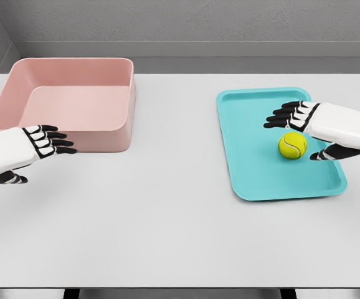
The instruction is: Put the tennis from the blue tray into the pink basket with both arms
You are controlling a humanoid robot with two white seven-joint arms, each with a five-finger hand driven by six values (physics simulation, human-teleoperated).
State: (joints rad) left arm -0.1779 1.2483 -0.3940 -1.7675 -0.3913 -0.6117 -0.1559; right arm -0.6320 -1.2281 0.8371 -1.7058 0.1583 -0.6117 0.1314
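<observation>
Both hands' fingers apart | right hand beside tennis ball on tray | left hand at basket front

Colours logged, head view.

- Tabletop: plain pale grey-white, no pattern.
- Basket: matte pink throughout, inner floor a shade lighter than the walls.
- Tray: flat turquoise-blue, uniform, slightly darker along the rim.
- Tennis ball: yellow-green with a thin pale curved seam line.
- Left hand: white shell, black fingers banded with white segments, black thumb.
- Right hand: same white-and-black scheme, dark fingertips.
- Back wall: mottled mid-grey, faintly textured.
</observation>
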